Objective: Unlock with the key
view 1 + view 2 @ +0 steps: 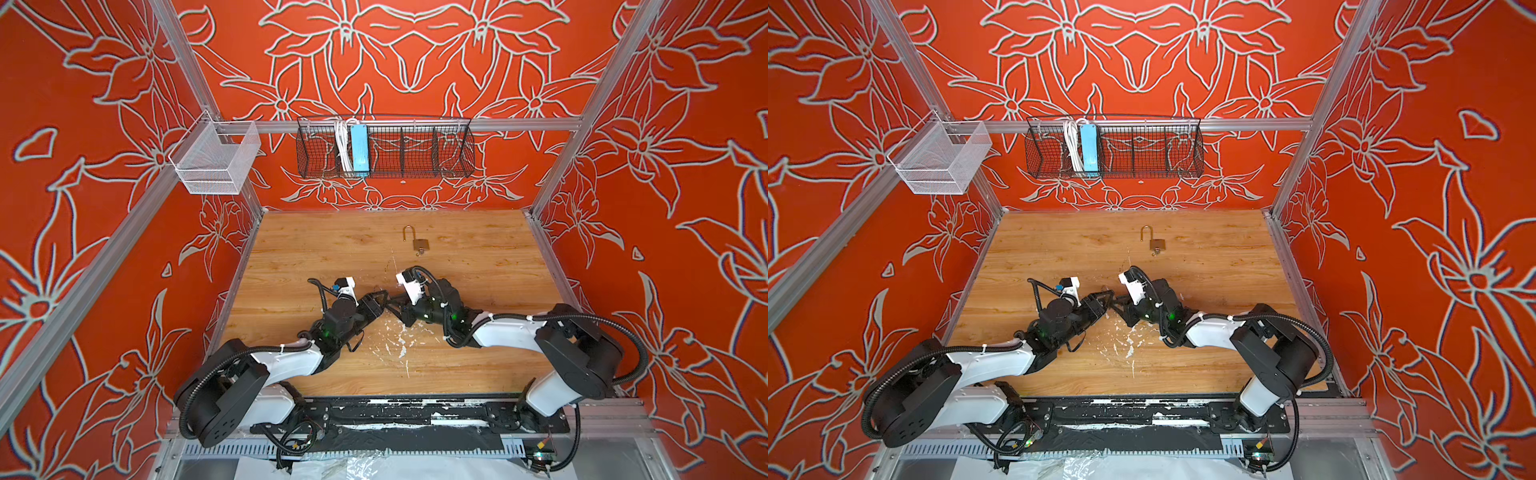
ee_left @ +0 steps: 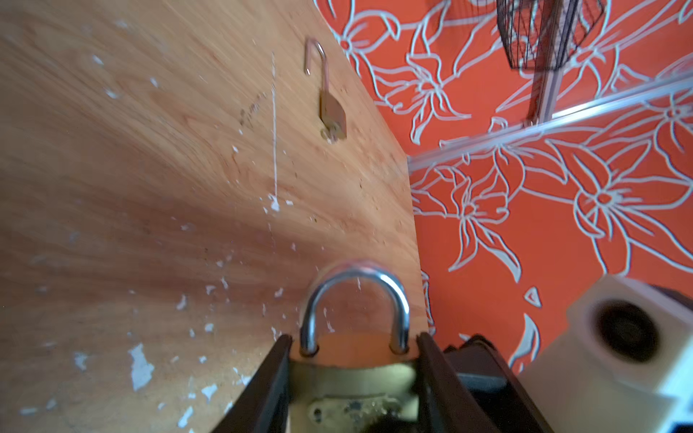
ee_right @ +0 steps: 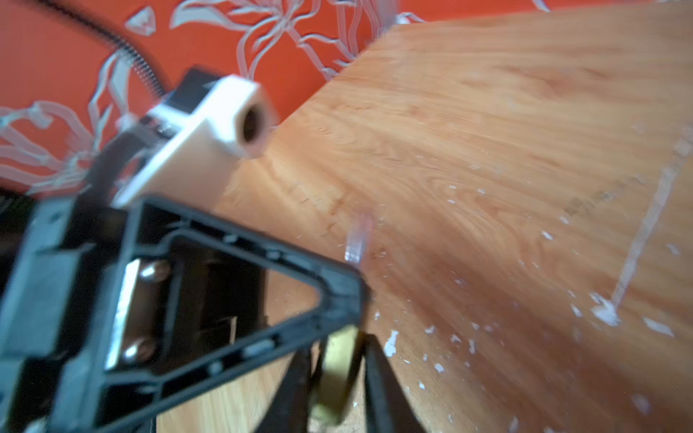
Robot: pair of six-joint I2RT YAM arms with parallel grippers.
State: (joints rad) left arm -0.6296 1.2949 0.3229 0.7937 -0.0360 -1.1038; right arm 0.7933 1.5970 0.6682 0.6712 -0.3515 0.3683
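Note:
A brass padlock (image 2: 352, 378) with a shut silver shackle (image 2: 354, 277) sits between the fingers of my left gripper (image 2: 352, 337), which is shut on its body. In both top views my left gripper (image 1: 385, 296) and right gripper (image 1: 395, 303) meet tip to tip above the middle of the wooden table (image 1: 478, 266). In the right wrist view the fingers of my right gripper (image 3: 337, 345) press on both sides of a blurred brass piece (image 3: 335, 375). I cannot tell whether that piece is the key or the padlock's edge.
A second, smaller brass padlock (image 1: 419, 245) lies farther back on the table with its shackle open and a small metal bit at its base. White paint flecks (image 1: 395, 340) mark the wood. A black wire basket (image 1: 386, 145) and a white mesh basket (image 1: 216, 162) hang on the walls.

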